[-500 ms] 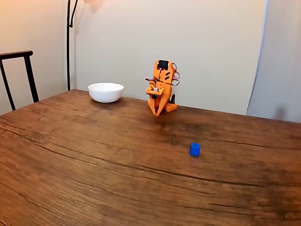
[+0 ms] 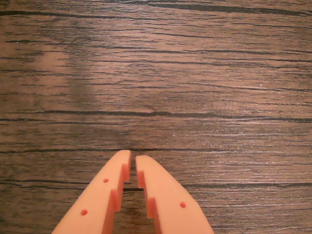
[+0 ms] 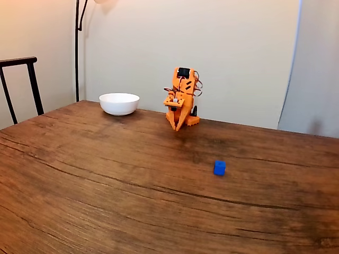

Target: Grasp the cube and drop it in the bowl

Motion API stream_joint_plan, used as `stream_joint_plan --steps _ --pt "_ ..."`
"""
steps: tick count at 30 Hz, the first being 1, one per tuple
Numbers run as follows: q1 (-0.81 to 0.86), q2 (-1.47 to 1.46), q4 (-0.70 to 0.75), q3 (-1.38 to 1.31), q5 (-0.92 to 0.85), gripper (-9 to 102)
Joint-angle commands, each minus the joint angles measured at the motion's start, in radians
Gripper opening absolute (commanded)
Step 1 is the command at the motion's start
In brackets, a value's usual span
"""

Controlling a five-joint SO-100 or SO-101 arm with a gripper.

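The small blue cube (image 3: 219,168) sits alone on the wooden table (image 3: 106,174), right of centre in the fixed view. The white bowl (image 3: 119,103) stands at the table's far edge on the left. Between them at the back, the orange arm is folded on its base, and its gripper (image 3: 177,127) points down at the table, well away from the cube. In the wrist view the two orange fingers (image 2: 161,195) come in from the bottom edge, nearly touching at the tips, with nothing between them; the gripper (image 2: 133,158) hangs over bare wood.
A dark chair back (image 3: 21,84) stands at the far left beyond the table edge. A floor lamp pole (image 3: 77,47) rises behind the bowl, against the pale wall.
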Motion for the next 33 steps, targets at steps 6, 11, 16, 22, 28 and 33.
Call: stream_joint_plan --steps 6,11,16,22,28,33 --pt "0.008 -0.003 0.067 -0.005 0.002 -1" --pt "0.008 -0.003 0.067 -0.005 0.002 -1" --pt "0.008 -0.003 0.067 -0.005 0.002 -1" --pt "-0.002 -0.003 0.054 -0.005 -0.014 -1" --pt "-0.006 -0.002 0.048 -0.006 -0.086 -1" --pt "-0.014 -0.002 0.048 -0.098 -0.081 -1"
